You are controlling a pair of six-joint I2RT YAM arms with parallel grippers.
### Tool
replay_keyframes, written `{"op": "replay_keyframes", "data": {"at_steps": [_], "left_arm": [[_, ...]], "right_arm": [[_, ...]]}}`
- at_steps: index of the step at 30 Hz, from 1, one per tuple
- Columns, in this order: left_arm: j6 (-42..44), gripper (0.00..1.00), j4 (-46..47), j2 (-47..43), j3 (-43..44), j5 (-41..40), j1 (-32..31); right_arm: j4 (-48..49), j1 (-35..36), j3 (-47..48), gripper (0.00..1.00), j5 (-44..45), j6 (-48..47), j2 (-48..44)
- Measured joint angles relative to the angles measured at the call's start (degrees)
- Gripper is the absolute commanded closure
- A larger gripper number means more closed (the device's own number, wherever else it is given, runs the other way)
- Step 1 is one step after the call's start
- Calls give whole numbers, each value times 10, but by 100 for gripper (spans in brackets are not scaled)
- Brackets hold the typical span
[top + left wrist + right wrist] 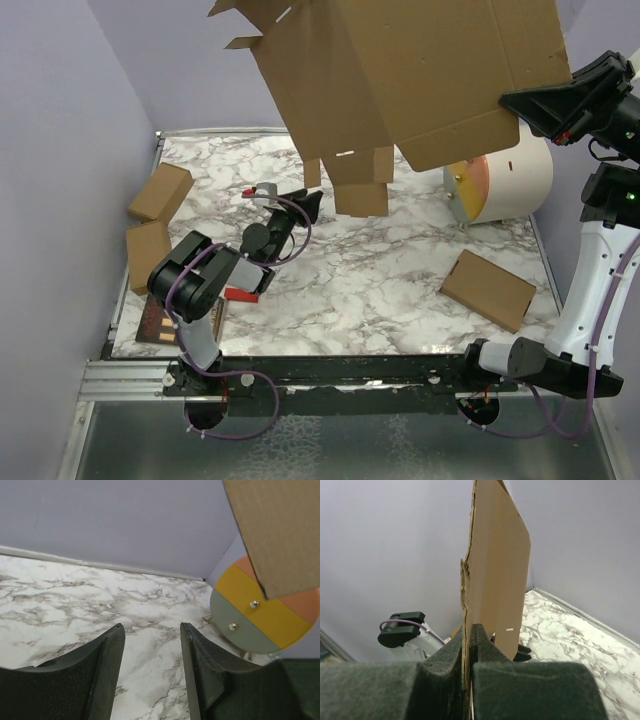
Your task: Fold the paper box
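Tabletop: white marble.
Right hand: clamped on brown corrugated cardboard paper box edge.
Left hand: apart, empty; lowest flap is best pinched squarely.

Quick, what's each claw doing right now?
Left gripper: open, holding nothing.
Right gripper: closed on the paper box.

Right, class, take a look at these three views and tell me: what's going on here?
The right arm's fingers are clamped on an edge of the large brown corrugated cardboard mailer box, holding it in the air above the white marble table, flaps hanging, not yet folded. The left arm's fingers sit low over the table, apart and empty. Three small brown cardboard boxes and a cream cylinder lie on the table.
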Motion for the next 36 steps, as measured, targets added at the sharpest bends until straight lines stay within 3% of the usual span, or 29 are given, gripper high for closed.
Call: {"op": "replay_keyframes", "data": {"at_steps": [7, 16, 36], "left_arm": [[-19, 44, 0, -5, 25, 29, 4], [-41, 37, 1, -76, 25, 73, 36], [-111, 27, 1, -82, 57, 59, 44]], "right_arm": [[2, 0, 0, 99, 0, 6, 0], [2, -3, 0, 99, 0, 8, 0], [2, -3, -7, 99, 0, 9, -8]]}}
